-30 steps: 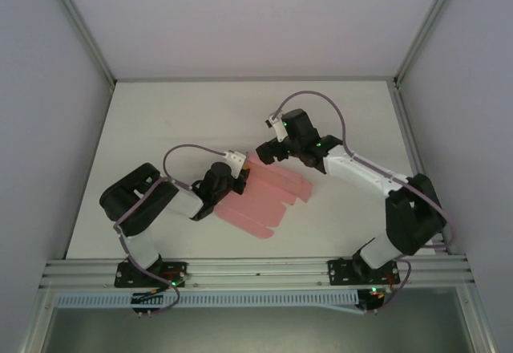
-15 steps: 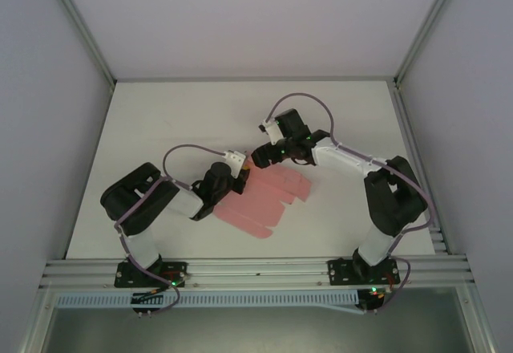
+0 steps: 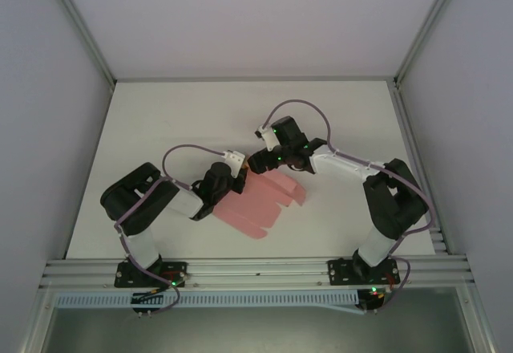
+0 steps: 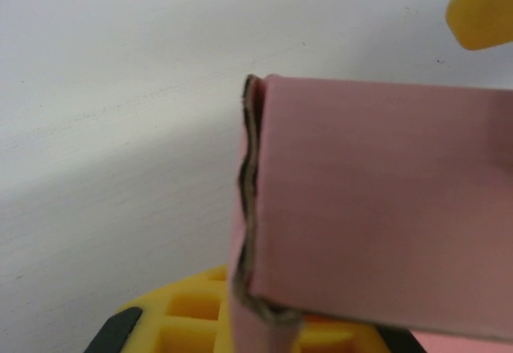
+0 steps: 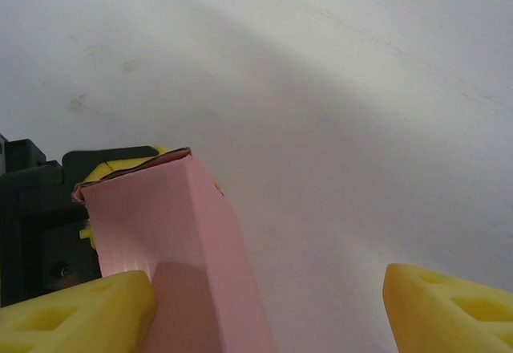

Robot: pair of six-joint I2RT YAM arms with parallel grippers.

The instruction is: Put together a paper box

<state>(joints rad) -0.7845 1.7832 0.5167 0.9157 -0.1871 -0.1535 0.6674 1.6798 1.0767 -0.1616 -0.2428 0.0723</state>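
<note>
The pink paper box point(image 3: 260, 202) lies partly folded on the white table, its tabbed flaps pointing right. My left gripper point(image 3: 237, 178) is shut on its left edge. In the left wrist view a folded pink panel point(image 4: 377, 208) stands up from my yellow pads point(image 4: 184, 317). My right gripper point(image 3: 258, 163) is open at the box's far left corner. In the right wrist view its left finger point(image 5: 76, 313) rests against the raised pink panel point(image 5: 172, 241), while its right finger point(image 5: 449, 309) stands well clear over bare table.
The white table point(image 3: 168, 120) is walled by grey panels and a metal frame. The two wrists sit close together at the box's upper left corner. A yellow tip of the right gripper point(image 4: 481, 8) shows in the left wrist view.
The right gripper has moved left and nearer, onto the box's far corner, and its jaws have narrowed a little. The box's right flaps have drawn in. The left gripper has tightened.
</note>
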